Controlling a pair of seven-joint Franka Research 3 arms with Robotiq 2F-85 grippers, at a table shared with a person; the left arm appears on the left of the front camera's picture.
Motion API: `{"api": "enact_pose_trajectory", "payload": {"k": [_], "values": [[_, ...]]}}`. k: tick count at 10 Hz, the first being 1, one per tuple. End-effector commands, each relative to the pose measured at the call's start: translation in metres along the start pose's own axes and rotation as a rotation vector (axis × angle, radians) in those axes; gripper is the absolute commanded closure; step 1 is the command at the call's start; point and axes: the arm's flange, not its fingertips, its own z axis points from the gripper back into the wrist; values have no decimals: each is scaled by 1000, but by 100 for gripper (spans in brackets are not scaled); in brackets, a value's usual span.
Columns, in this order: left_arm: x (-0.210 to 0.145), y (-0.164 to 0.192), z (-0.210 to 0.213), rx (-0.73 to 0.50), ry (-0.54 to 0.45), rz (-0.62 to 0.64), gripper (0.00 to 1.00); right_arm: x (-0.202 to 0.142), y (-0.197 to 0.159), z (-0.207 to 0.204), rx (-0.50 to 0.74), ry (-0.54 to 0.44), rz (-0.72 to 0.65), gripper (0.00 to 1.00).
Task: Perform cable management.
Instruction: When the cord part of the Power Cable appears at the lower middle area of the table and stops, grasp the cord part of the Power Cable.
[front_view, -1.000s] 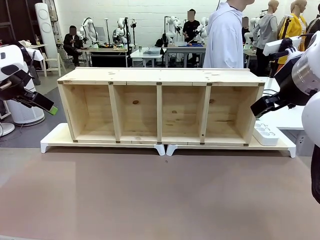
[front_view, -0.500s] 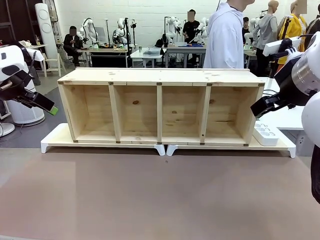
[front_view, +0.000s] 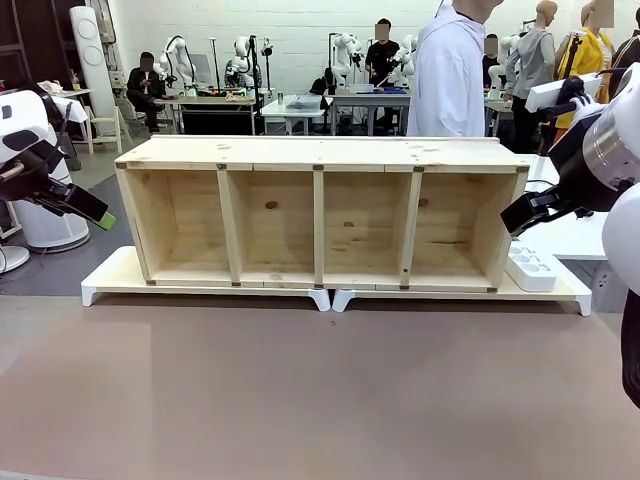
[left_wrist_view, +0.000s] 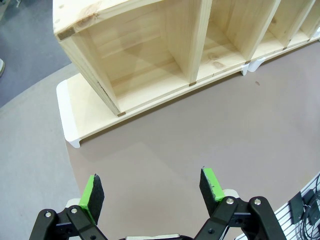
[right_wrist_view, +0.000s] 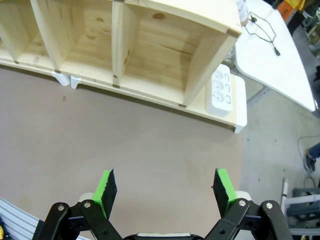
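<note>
The left hand (left_wrist_view: 152, 187) and the right hand (right_wrist_view: 165, 187) hover with jaws wide, holding nothing, above the brown desk (right_wrist_view: 150, 145). Beyond stands the wooden shelf (right_wrist_view: 165, 45), with a white power strip (right_wrist_view: 223, 91) just beside its end. Farther off, the cable (right_wrist_view: 270, 36) lies on a white desk (right_wrist_view: 280, 75).

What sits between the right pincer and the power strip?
Right wrist view: bare brown tabletop ahead of the right pincer, then the edge of the board under the power strip.

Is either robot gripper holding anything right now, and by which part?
Nothing is held: the left gripper and right gripper, black with green pads, are open and empty above the brown tabletop.
</note>
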Motion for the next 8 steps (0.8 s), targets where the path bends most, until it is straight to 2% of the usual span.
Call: {"api": "enact_pose_trajectory", "payload": {"k": [1,8], "values": [[0,0,0,-2,1,15,0,1,-2,-3,-3,0,-4,0],[0,0,0,-2,1,15,0,1,-2,-3,-3,0,-4,0]]}}
